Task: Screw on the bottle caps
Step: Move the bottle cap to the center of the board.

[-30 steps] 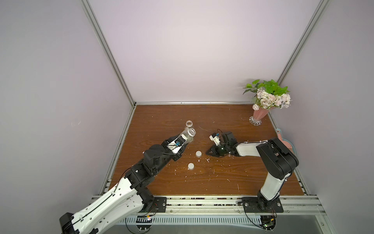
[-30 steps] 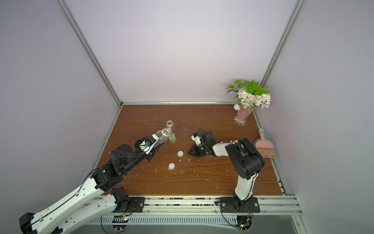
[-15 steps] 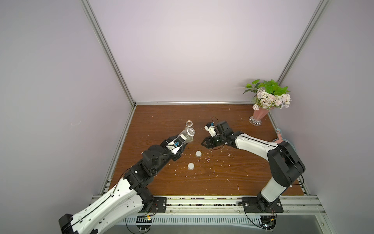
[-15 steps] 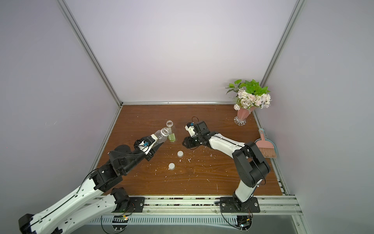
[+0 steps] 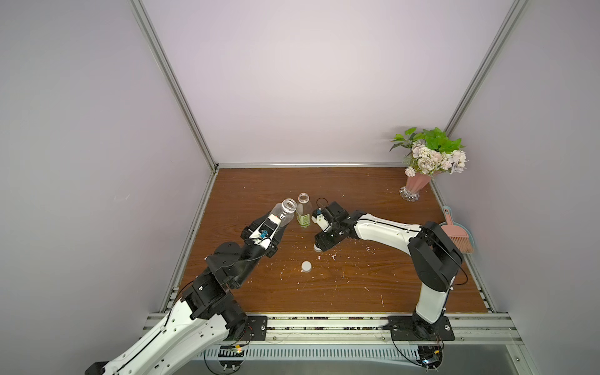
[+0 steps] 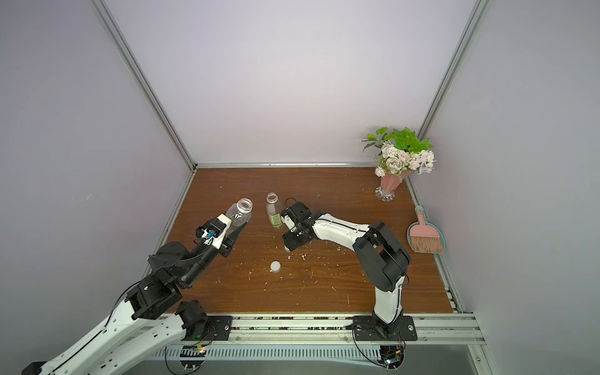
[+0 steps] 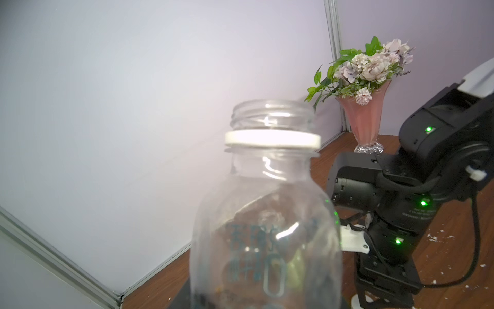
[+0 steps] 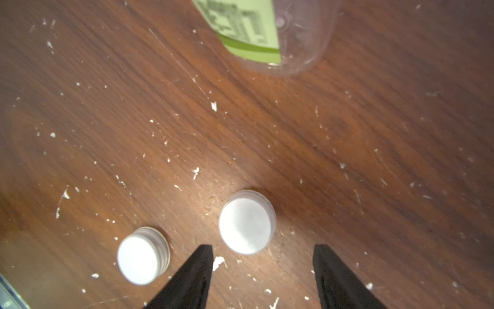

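brown wood makes the table (image 5: 357, 292), and little white crumbs (image 8: 196, 172) lie all over it. the left gripper (image 6: 235, 227) is squeezed tight on the bare bottle (image 5: 285, 211) and holds it tipped, up off the table, with its mouth open. the green bottle (image 5: 304, 216) stands up straight just beside it, its mouth open too. the right gripper (image 8: 263, 247) points down, its fingers spread wide with nothing between them, right above one cap (image 8: 247, 224). the other cap (image 8: 143, 256) lies near it. both caps rest on the table, flat side up.
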